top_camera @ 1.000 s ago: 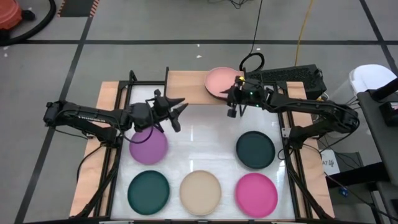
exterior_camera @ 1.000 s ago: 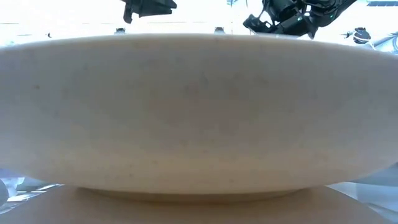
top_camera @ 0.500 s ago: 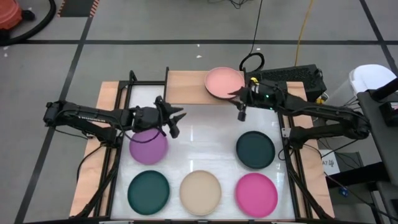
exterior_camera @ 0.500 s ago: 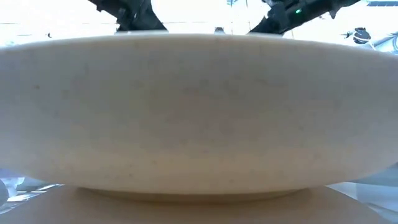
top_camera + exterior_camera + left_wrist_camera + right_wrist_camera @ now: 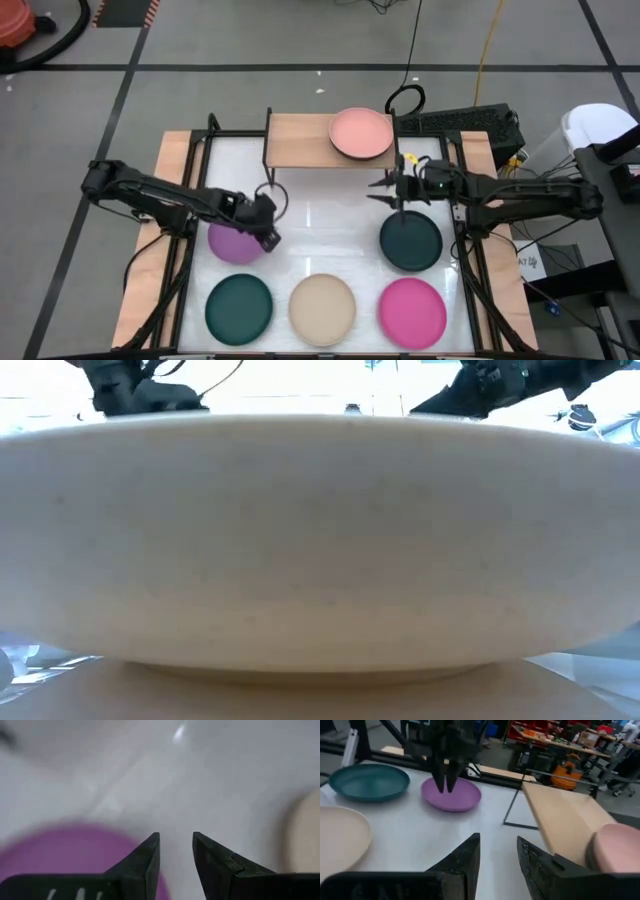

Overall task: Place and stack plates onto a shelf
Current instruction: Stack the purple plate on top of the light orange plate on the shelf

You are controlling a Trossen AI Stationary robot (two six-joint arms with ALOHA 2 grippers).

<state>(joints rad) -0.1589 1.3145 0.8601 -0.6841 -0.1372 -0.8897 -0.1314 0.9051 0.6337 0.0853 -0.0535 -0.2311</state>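
A salmon pink plate [image 5: 361, 133] rests on the light-wood shelf [image 5: 300, 140] at the table's far side. A purple plate [image 5: 235, 243], a teal plate [image 5: 238, 307], a beige plate [image 5: 322, 309], a magenta plate [image 5: 412, 313] and a dark teal plate [image 5: 410, 240] lie flat on the white table. My left gripper [image 5: 176, 842] is open and points down at the purple plate's right rim [image 5: 100, 855]. My right gripper [image 5: 385, 190] is open and empty above the table, between the shelf and the dark teal plate. My left gripper stands with its fingertips [image 5: 447, 787] well above the purple plate's rim, coming from above. They do not touch the plate. The plate lies flat on the table.
The beige plate [image 5: 320, 540] fills the low view and hides the table behind it. Black frame rails [image 5: 190, 200] run along the table's left and right sides. The shelf's left half [image 5: 295, 138] is bare wood. A work room with benches shows beyond the table.
My left gripper has gone toward the near edge and down to well above the purple plate's right rim, tipping to point downward. My right gripper has drawn away from the pink plate toward the near edge. The pink plate stays on the shelf.
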